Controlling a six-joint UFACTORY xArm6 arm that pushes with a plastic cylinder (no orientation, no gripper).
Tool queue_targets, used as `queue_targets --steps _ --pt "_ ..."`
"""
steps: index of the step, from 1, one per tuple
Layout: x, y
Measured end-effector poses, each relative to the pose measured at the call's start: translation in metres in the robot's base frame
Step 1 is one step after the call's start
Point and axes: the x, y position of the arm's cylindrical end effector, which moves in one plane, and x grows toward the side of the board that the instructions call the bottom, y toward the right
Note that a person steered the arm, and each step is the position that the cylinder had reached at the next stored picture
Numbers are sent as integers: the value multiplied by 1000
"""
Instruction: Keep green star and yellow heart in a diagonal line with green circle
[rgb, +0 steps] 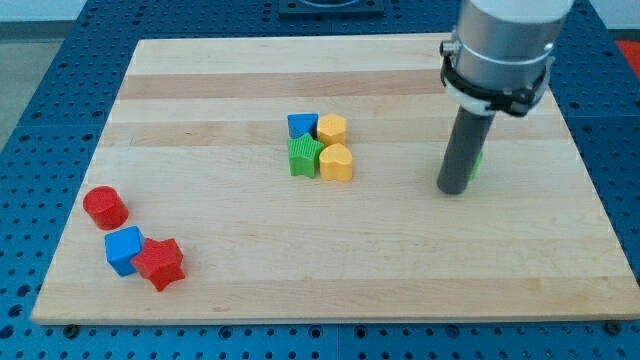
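End effector: my tip (454, 189) hiding green circle (478, 160), two yellow blocks, two blue

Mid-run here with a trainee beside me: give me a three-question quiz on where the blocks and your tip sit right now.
1. True or false: the green star touches the yellow heart.
2. Which block sits directly above the green star in the view? A) red cylinder B) blue block C) red star
3. Fill in: a sliver of green, apparently the green circle, shows just behind my tip, toward the view's ____.

Key: 1 true. 2 B, the blue block, beside the yellow hexagon. 3 right; the rod hides most of it.
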Motion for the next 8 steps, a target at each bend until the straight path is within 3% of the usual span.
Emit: queue_targets --steps 1,2,3,4,5,6,7,8 --pt "-40 18" --pt "-45 22" --pt "-11 7" --pt "44 -41" --pt "65 -142" --pt "61 -234" --pt "29 -289" --pt "-23 -302"
